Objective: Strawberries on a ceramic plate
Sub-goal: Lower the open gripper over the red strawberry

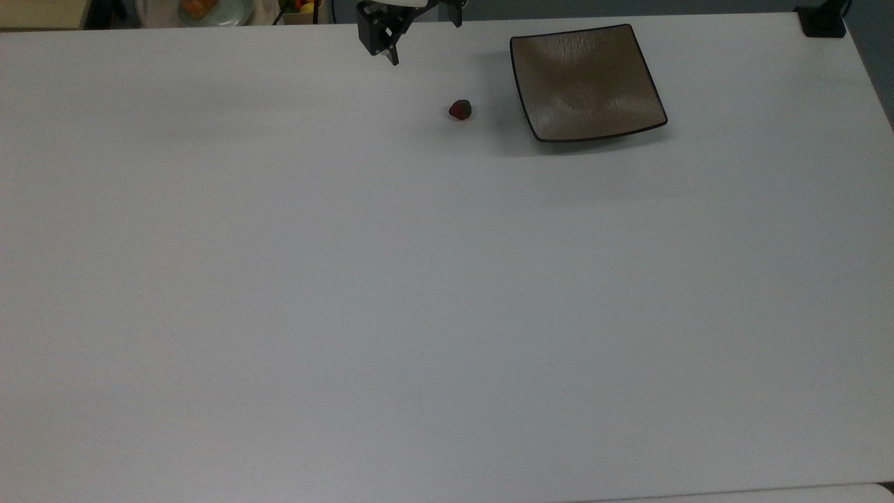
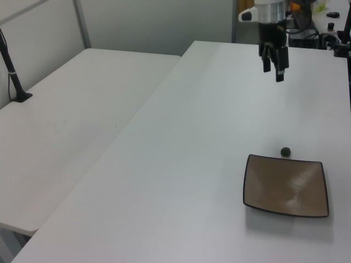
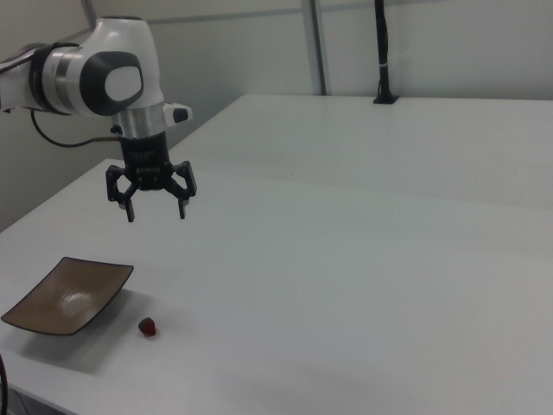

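Red strawberry (image 1: 459,110) sits just beside the ceramic plate (image 1: 585,82); the spread-fingered, empty gripper (image 3: 156,210) hangs above, its top cropped in the top view.

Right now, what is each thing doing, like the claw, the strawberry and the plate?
Gripper: open, holding nothing, up in the air above the table.
Strawberry: lying on the table beside the plate, not on it.
Plate: flat on the table, nothing on it.
Table: holds the strawberry and the plate.
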Controlling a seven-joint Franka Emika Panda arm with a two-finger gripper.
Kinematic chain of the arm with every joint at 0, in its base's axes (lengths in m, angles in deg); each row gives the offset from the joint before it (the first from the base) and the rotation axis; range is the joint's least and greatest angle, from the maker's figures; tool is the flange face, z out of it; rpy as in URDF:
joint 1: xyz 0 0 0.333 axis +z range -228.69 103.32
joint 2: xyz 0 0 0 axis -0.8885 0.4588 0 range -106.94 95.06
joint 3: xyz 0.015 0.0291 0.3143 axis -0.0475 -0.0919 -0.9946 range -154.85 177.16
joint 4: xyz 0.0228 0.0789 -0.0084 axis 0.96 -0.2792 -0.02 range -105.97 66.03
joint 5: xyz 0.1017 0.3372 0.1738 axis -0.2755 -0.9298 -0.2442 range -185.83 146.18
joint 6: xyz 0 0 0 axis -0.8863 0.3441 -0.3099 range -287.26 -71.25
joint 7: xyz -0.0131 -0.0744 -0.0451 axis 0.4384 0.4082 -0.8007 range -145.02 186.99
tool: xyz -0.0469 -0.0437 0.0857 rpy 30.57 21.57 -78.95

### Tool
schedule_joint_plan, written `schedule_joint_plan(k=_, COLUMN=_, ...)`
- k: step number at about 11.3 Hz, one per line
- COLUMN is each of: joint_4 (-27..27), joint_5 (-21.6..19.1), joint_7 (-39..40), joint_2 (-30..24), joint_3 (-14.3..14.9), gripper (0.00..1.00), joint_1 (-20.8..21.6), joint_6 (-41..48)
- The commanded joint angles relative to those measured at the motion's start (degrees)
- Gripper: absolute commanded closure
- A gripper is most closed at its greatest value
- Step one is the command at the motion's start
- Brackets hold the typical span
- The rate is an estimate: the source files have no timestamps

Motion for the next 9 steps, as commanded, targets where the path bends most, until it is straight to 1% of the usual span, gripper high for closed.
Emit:
schedule_joint_plan(k=1, joint_4=-3.7, joint_5=-0.3, joint_7=0.6, joint_2=-0.8, joint_3=-1.3, gripper=0.0, joint_1=0.3, joint_6=1.6)
schedule_joint_plan(k=2, joint_4=-5.2, joint_5=-0.3, joint_7=0.6, joint_2=-0.9, joint_3=-1.4, gripper=0.0, joint_1=0.3, joint_6=1.6)
schedule_joint_plan(k=4, joint_4=-8.0, joint_5=-0.3, joint_7=0.6, joint_2=-0.9, joint_3=-2.5, gripper=0.0, joint_1=0.3, joint_6=1.1)
schedule_joint_plan(k=7, joint_4=-11.2, joint_5=-0.3, joint_7=0.6, joint_2=-0.9, joint_3=-2.7, gripper=0.0, joint_1=0.4, joint_6=0.3)
schedule_joint_plan(k=9, joint_4=-15.7, joint_5=-0.3, joint_7=0.8, joint_2=-1.6, joint_3=-2.9, gripper=0.0, joint_1=0.7, joint_6=-4.4)
